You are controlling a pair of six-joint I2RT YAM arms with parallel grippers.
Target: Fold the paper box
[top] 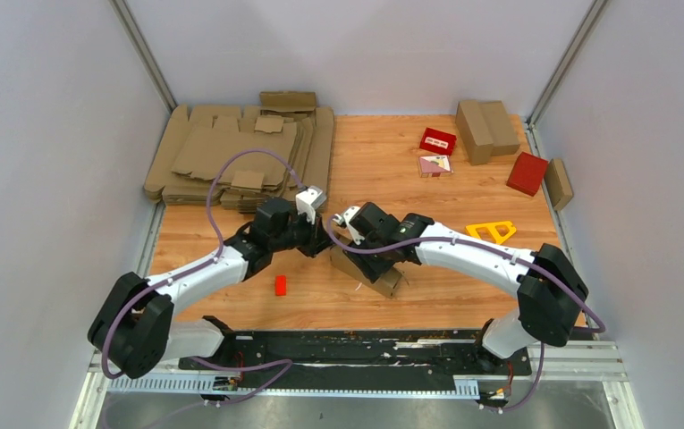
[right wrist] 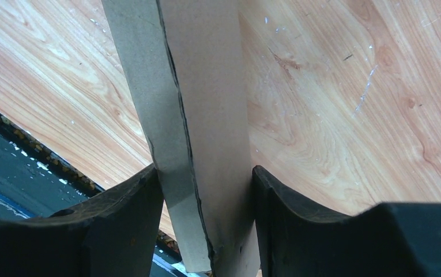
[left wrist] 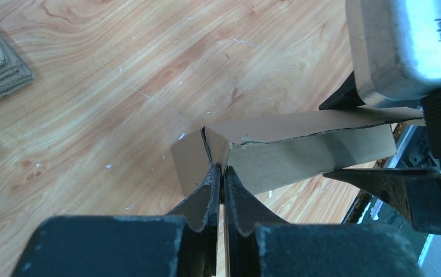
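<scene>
The paper box [top: 386,279] is a partly folded brown cardboard piece at the table's middle, held between both arms. My left gripper [top: 320,244] is shut on a thin flap at the box's left corner; in the left wrist view the fingertips [left wrist: 213,176] pinch the cardboard [left wrist: 298,151] where two panels meet. My right gripper [top: 354,252] is partly open around the box's folded body; in the right wrist view the box [right wrist: 206,115] stands between the two fingers [right wrist: 131,213], which touch both its sides. One right finger [left wrist: 394,187] shows under the box in the left wrist view.
A stack of flat cardboard blanks [top: 240,152] lies at the back left. Folded brown boxes [top: 485,130] stand at the back right, with red boxes [top: 437,140] [top: 527,172] nearby. A yellow triangular frame [top: 492,231] lies behind the right arm. A small red piece [top: 280,285] lies near the left arm.
</scene>
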